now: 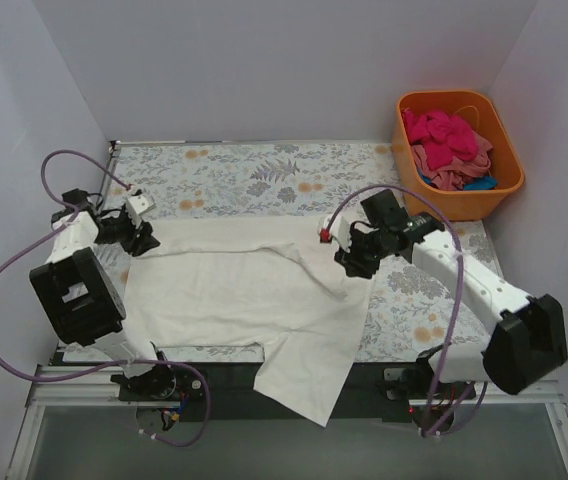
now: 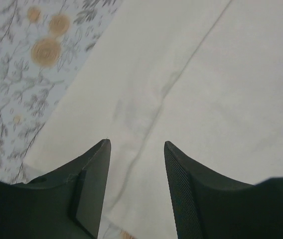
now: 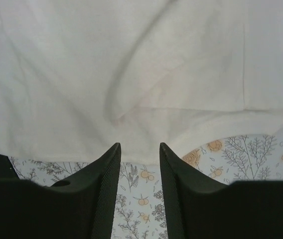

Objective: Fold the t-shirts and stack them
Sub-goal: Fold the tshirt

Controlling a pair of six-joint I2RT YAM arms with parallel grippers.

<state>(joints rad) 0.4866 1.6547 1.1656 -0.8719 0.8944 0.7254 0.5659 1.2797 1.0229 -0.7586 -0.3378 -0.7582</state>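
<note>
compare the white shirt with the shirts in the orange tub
The white shirt lies spread out on the table; the tub shirts sit bunched in the tub. The white shirt is one pale colour; the tub shirts are pink, magenta and blue. Neither is folded.

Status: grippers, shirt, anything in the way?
Left gripper open over white t-shirt edge; right gripper open at its border. Shirt spread, unfolded, corner overhanging near edge. Nothing on it.
</note>
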